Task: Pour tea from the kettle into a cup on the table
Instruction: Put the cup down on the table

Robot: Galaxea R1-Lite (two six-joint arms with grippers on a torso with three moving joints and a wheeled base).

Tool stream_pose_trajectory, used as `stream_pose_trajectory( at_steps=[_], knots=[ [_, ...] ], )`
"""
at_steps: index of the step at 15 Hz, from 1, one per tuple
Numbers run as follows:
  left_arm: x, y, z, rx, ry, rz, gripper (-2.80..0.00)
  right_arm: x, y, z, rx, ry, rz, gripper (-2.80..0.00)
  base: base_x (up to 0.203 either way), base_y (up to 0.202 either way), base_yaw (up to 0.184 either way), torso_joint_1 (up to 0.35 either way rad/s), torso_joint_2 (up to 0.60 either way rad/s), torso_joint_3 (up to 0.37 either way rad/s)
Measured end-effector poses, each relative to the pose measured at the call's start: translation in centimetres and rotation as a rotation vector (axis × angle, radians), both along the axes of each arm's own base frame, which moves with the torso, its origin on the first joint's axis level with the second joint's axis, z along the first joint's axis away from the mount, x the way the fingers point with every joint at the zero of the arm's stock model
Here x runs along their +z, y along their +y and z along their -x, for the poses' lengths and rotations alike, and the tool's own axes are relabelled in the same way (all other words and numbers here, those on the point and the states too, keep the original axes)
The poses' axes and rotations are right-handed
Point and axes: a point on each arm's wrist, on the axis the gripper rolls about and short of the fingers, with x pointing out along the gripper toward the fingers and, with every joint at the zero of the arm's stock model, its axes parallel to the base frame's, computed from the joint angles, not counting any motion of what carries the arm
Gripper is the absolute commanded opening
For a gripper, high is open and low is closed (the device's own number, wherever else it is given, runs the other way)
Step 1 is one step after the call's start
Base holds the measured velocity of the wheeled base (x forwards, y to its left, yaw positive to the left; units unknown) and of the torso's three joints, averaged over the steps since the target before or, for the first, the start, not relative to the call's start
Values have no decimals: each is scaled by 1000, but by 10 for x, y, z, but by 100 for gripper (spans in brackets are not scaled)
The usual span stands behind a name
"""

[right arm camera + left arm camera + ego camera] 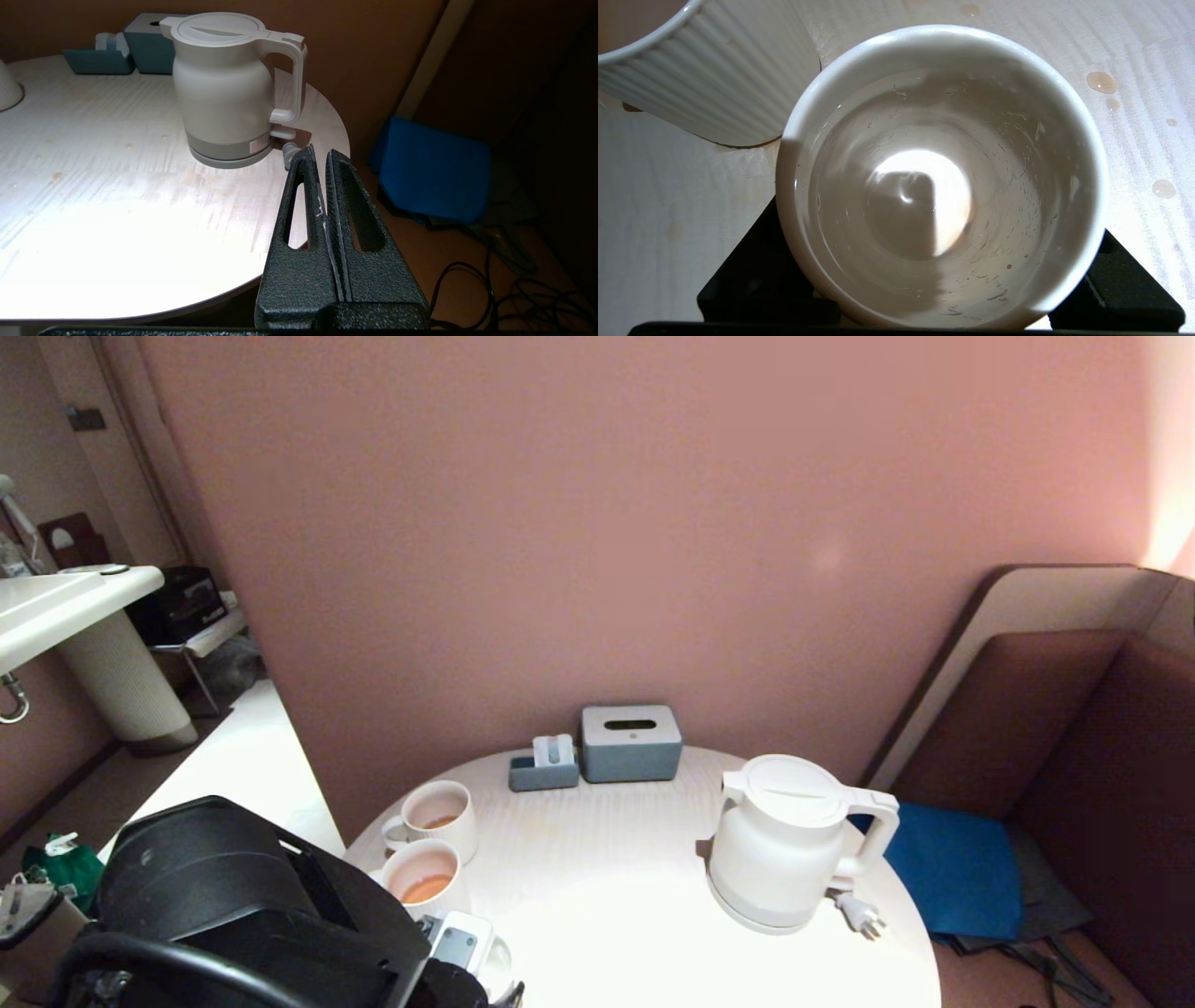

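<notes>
Kettle [782, 859]: upright on tabletop [597, 877], right side, handle facing right edge.
Right claw [320, 156]: closed, empty, just beyond that handle; nearer arm.
Left claw [906, 298]: clasping cup [941, 175], near edge, well apart from kettle.

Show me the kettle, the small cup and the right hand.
kettle [780, 859], head view, on its body.
cup [941, 42], left wrist view, on its rim.
right hand [321, 153], right wrist view, between its fingertips.

Warm, dim room — hard overhead glare whitens the table [597, 896]; corners fall dark.
</notes>
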Motion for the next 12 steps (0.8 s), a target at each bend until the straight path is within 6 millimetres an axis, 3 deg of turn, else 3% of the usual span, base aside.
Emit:
stream_pose_trajectory(
  at_steps=[5,6,12],
  knots=[
    [1,-2,-1,-5,-9,2,-280,0,0,0,0,0,0,-280,0,0,0,0,0,0],
    [1,-2,-1,-5,-9,3,0,0,0,0,0,0,0,-280,0,0,0,0,0,0],
    [2,-3,-1,-8,-12,8,0,0,0,0,0,0,0,-280,0,0,0,0,0,0]
  ],
)
